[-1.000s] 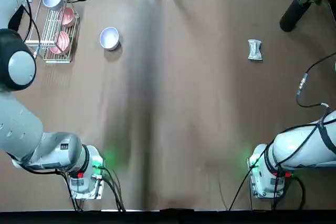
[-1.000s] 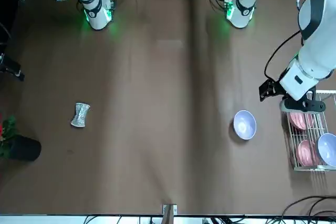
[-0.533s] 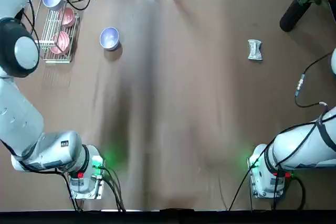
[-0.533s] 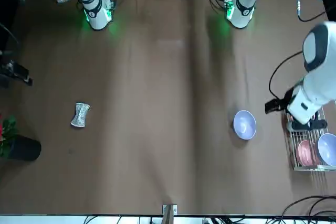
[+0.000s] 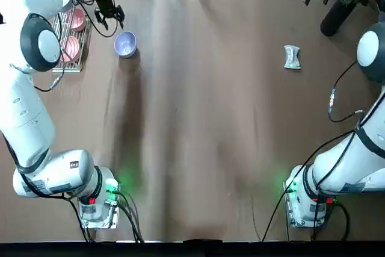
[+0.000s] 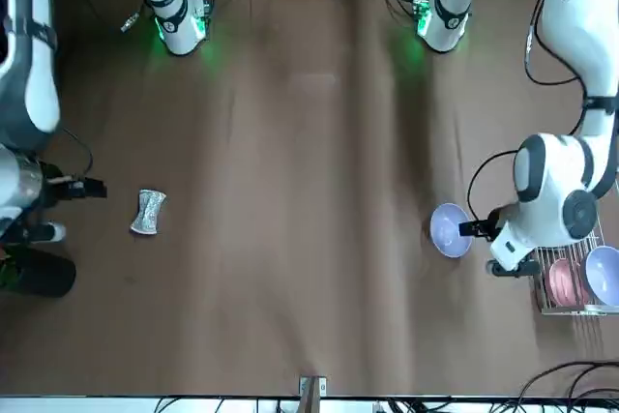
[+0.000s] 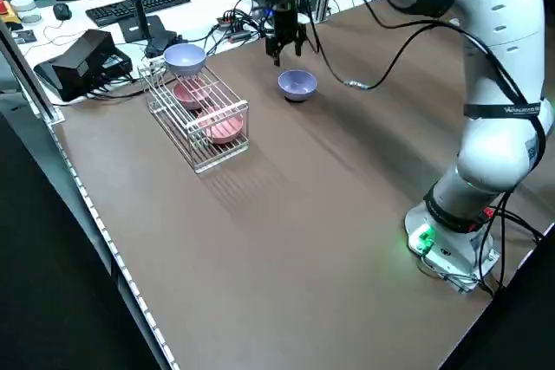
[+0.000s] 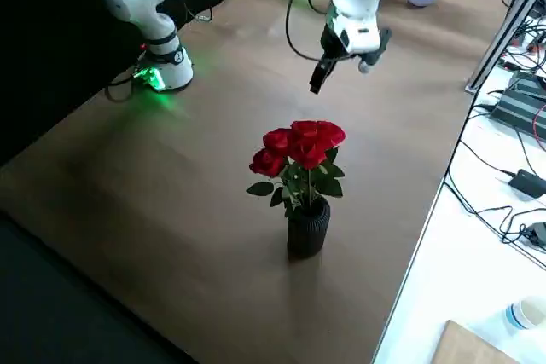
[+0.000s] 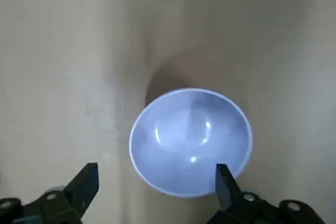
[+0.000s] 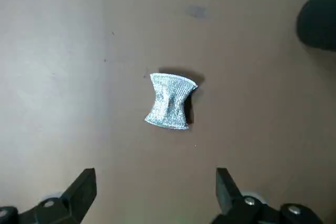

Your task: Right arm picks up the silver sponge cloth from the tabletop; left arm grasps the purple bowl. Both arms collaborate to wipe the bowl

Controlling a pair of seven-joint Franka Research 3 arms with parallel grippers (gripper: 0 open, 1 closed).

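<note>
nothing is grasped yet: the left gripper (image 9: 155, 195) is held wide open over the purple bowl (image 9: 190, 141), the right gripper (image 10: 156, 195) wide open above the silver sponge cloth (image 10: 170, 102).

The left tool (image 9: 156, 184) hangs spread wide above the purple bowl (image 9: 190, 141) on the tabletop (image 9: 63, 51).

**Both arms reached to the far corners, fingers spread**

The left arm rose from its base at the near left edge and arched to the far left of the table, its wrist pointing down. The left gripper (image 5: 109, 12) hung there with its fingers (image 9: 84, 184) wide apart. The right arm stretched to the far right corner; the right gripper (image 8: 341, 61) was held high, its fingers (image 10: 86, 184) likewise wide apart and empty.
</note>
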